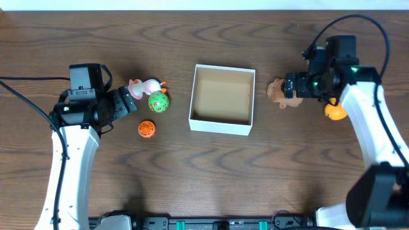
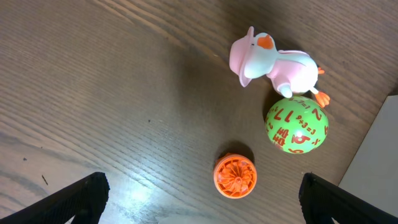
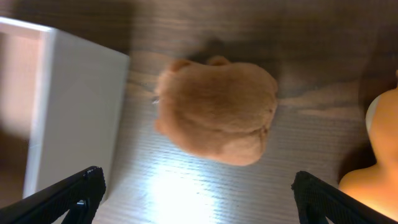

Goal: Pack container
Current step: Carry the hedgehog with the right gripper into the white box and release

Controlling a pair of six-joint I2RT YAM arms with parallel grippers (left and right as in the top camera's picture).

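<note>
The container [image 1: 222,121], a white box with a brown inside, stands in the middle of the table with nothing in it; its wall shows in the right wrist view [image 3: 74,118]. A pink duck [image 1: 144,86], a green numbered ball [image 1: 158,101] and an orange disc [image 1: 147,129] lie left of it. They also show in the left wrist view: duck [image 2: 273,62], ball [image 2: 296,124], disc [image 2: 235,175]. My left gripper [image 2: 199,205] is open above the disc. A brown plush toy [image 1: 278,91] lies right of the box. My right gripper [image 3: 196,199] is open above the plush [image 3: 214,112].
An orange-yellow toy [image 1: 335,111] lies right of the plush, under my right arm, and shows at the right edge of the right wrist view [image 3: 379,149]. The table is dark wood.
</note>
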